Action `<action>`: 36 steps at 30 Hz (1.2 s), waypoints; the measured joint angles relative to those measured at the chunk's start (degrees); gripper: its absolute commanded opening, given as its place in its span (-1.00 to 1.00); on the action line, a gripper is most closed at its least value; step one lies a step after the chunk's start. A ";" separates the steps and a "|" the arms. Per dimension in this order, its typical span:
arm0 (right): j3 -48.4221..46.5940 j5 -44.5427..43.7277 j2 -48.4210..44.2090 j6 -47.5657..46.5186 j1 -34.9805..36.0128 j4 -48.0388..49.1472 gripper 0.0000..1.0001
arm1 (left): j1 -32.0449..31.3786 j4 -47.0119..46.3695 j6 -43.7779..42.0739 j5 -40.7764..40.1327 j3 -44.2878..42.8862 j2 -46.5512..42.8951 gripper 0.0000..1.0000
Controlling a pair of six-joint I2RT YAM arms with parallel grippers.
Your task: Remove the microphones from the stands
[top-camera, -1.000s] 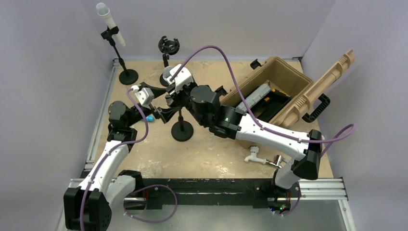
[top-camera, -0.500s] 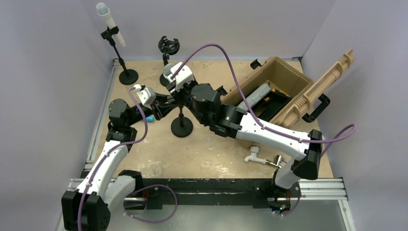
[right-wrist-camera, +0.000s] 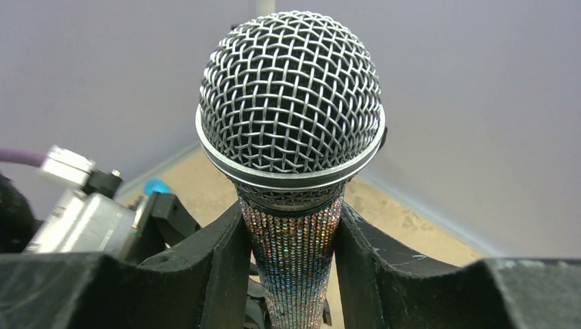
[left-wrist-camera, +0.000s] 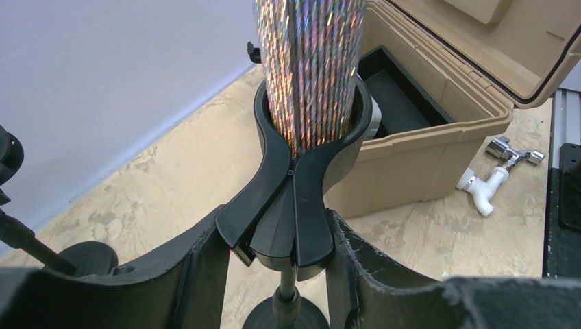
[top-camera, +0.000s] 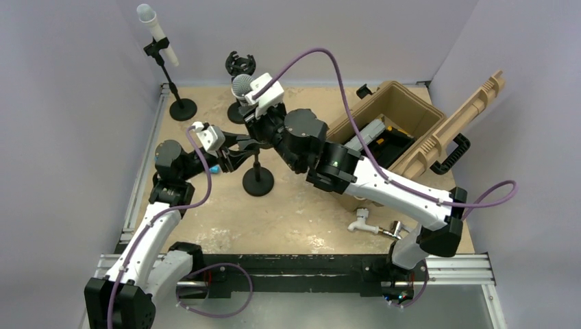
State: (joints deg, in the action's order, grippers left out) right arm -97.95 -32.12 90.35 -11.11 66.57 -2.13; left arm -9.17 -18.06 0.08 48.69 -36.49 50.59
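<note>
The microphone has a silver mesh head and a glittery body. Its body stands in the black clip of the stand. My right gripper is shut on the glittery body just below the head, one finger on each side. In the top view the microphone's head pokes out above the right gripper. My left gripper is shut on the lower part of the clip, with both fingers pressed against its sides. From above, the left gripper reaches in from the left.
A second stand at the back left holds a white microphone. An empty stand clip rises at the back. An open tan case lies to the right. A white tap fitting lies near the front.
My left gripper has moved in and closed on the stand's clip. The right gripper has lifted the microphone up and back, so its head now shows higher.
</note>
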 measured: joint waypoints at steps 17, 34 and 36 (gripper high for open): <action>-2.78 2.71 -11.69 0.24 0.04 5.99 -1.00 | -0.37 1.64 -0.26 -2.43 -0.37 -1.25 0.46; 4.68 12.09 -14.99 7.32 0.00 2.40 -1.00 | -0.37 12.92 12.00 -5.16 -11.78 -9.49 0.92; 4.68 13.62 -14.93 8.00 0.00 2.16 -1.00 | -0.37 15.37 14.45 -5.27 -15.02 -9.75 0.85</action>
State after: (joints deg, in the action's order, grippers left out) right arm -93.27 -18.50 75.42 -3.11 66.57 0.03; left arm -9.54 -2.70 14.52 43.42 -51.51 40.84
